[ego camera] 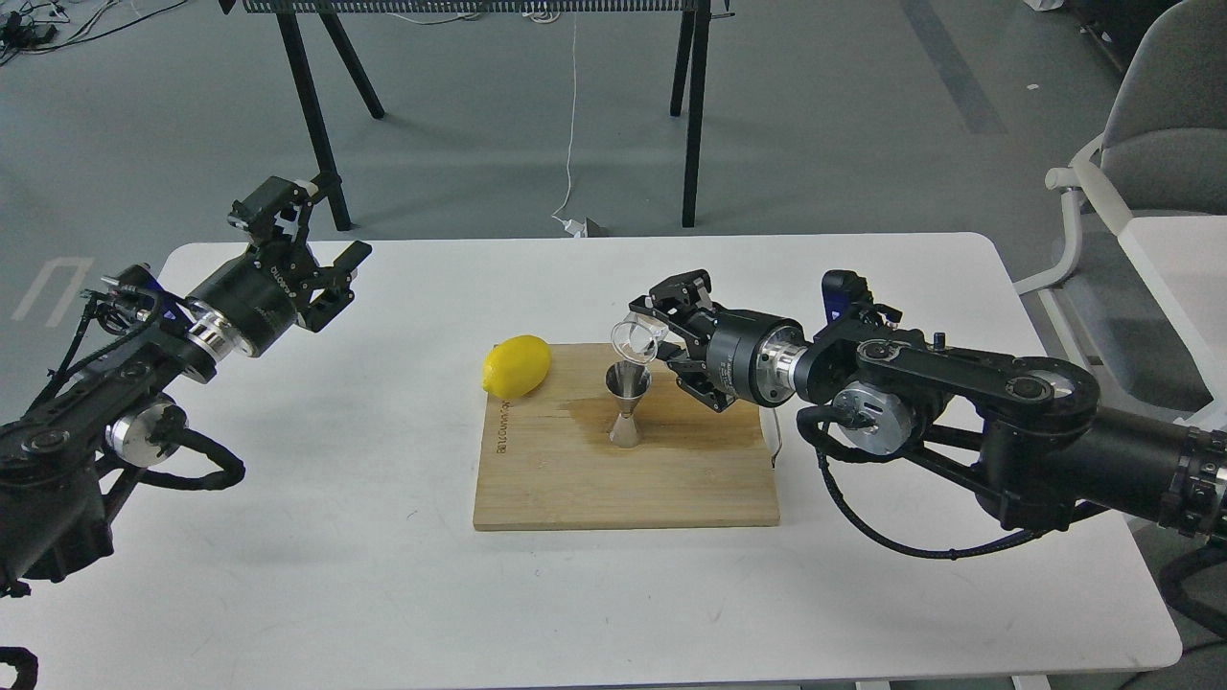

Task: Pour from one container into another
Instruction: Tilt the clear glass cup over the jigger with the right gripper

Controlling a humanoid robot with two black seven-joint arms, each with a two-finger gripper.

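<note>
Clear glass cup (636, 340) tipped on its side, rim turned toward the camera and downward, held just above the upper cone of the steel jigger (627, 404). Clamped between the fingers of the right gripper (661, 333), one finger above the cup and one below. Jigger upright on the wooden cutting board (625, 470), near the board's middle and a little toward its far edge. Darker wet-looking patch on the board around and mostly to the right of the jigger's base. Yellow lemon (516, 366) at the board's far-left corner, resting partly on the wood and partly over its edge. Board itself lying about the centre of the white desk (383, 575). Right arm reaching in from the right edge of the desk, low over the surface. Left gripper (316, 240) raised above the desk's far-left corner, fingers spread wide, holding nothing, well apart from the board.
</note>
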